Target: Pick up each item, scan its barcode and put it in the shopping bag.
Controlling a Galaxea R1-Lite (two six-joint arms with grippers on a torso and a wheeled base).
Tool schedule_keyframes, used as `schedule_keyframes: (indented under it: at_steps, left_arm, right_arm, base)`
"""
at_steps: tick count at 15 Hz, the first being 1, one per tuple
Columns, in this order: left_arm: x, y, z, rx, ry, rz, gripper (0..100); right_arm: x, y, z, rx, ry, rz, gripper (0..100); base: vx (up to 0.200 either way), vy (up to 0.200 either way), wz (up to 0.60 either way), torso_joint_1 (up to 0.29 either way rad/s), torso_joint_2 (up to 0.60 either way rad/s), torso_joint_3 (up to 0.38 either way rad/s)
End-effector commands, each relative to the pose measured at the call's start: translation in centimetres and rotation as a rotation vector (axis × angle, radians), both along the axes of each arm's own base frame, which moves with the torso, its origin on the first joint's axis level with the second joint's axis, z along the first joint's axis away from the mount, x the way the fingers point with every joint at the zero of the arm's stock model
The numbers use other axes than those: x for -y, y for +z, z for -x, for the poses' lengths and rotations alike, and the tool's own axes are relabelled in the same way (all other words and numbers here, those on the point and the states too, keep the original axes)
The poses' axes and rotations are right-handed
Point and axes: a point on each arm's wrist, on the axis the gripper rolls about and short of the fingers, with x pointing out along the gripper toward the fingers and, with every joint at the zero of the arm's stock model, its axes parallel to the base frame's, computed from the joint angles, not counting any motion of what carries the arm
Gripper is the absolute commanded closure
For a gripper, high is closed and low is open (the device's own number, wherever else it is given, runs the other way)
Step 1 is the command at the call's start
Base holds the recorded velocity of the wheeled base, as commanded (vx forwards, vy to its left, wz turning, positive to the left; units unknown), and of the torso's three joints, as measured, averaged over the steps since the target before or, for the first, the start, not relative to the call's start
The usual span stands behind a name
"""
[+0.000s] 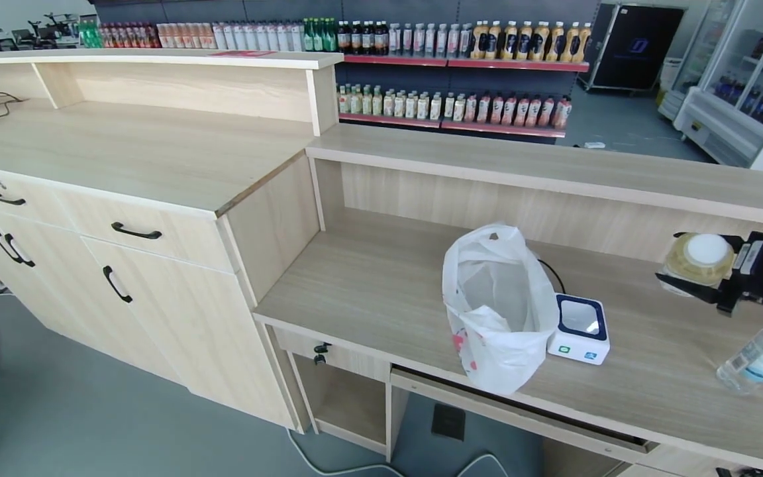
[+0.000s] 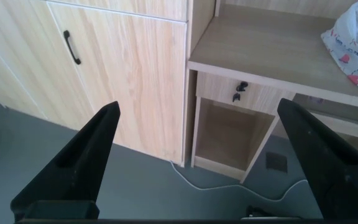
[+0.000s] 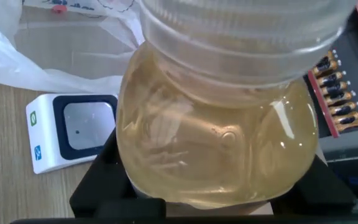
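Jaws on the right arm clamp a clear, white-capped plastic bottle of yellow liquid [image 1: 698, 260] over the pale wooden bench [image 1: 368, 285], at 2 o'clock from the white square scanner [image 1: 580, 328]. Jaws on the left arm stand wide. A white plastic shopping bag [image 1: 497, 311] touches the scanner's 9 o'clock side.

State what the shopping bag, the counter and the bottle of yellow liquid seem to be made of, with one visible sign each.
Shopping bag: thin plastic film, slightly glossy; it crumples and lets light through.
Counter: probably wood-look laminate board, matte; even pale grain.
Bottle: likely clear glossy plastic; the liquid shows through its moulded wall.
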Motion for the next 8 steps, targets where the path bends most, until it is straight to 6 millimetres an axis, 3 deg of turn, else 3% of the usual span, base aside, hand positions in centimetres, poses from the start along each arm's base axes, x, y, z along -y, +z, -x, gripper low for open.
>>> schedule_keyframes:
  at_steps: [1,8]
  left_arm:
    - [0.0,0.0,0.0,0.0,0.0,0.0,0]
    - [0.0,0.0,0.0,0.0,0.0,0.0,0]
  right_arm:
    - [-0.1,-2.3,-1.4,-0.057,0.025,-0.031,100]
    - [-1.2,-3.1,-3.8,-0.021,0.091,-0.031,100]
  base:
    - [0.0,0.0,0.0,0.0,0.0,0.0]
    - [0.0,0.0,0.0,0.0,0.0,0.0]
